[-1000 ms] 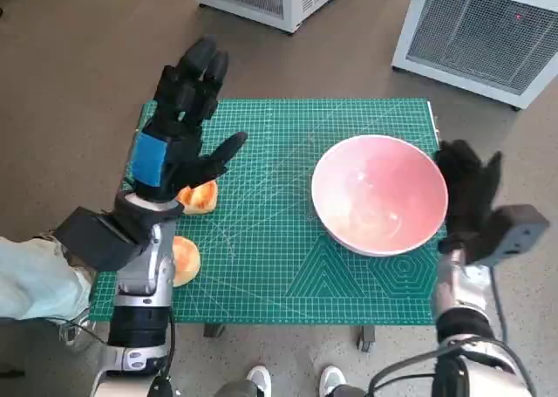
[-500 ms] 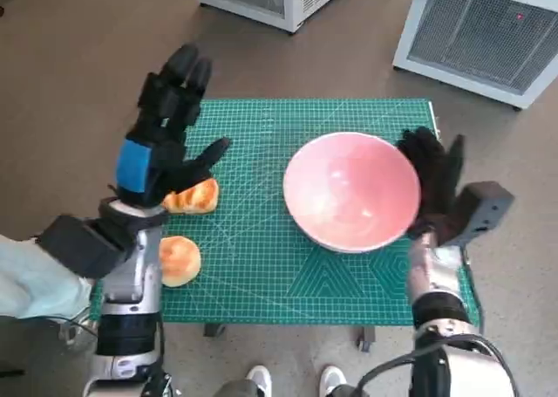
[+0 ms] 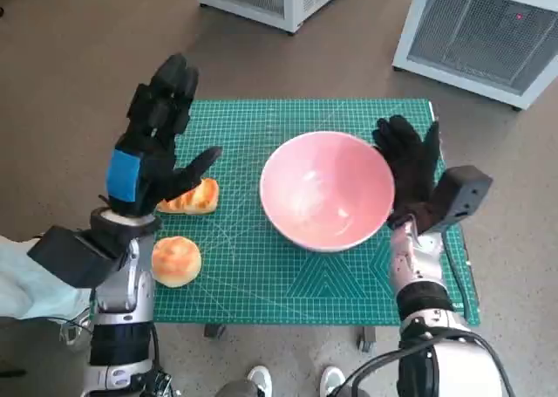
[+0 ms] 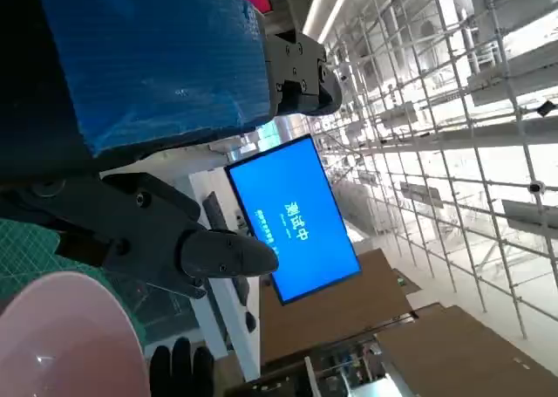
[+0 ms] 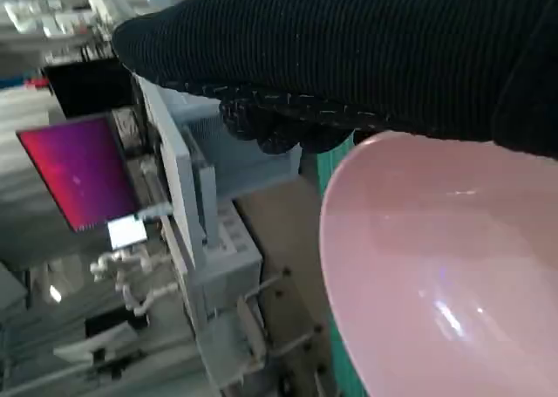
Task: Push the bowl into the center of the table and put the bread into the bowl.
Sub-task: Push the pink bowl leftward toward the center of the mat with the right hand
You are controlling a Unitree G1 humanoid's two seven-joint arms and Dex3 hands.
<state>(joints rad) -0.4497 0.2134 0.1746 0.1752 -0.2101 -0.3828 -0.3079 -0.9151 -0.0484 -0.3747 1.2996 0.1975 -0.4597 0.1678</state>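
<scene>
On the green mat (image 3: pixel 261 266) the pink bowl (image 3: pixel 326 190) sits near the middle, the right hand (image 3: pixel 408 166) flat against its rim, fingers spread, holding nothing. Only the head view shows the 2 bread pieces (image 3: pixel 177 259) beside the left hand (image 3: pixel 153 144), which hangs above the mat, fingers apart and empty. From the wrists, much of the bowl appears.

Two white vented units (image 3: pixel 475 30) stand on the floor beyond the green mat (image 3: pixel 349 275)
</scene>
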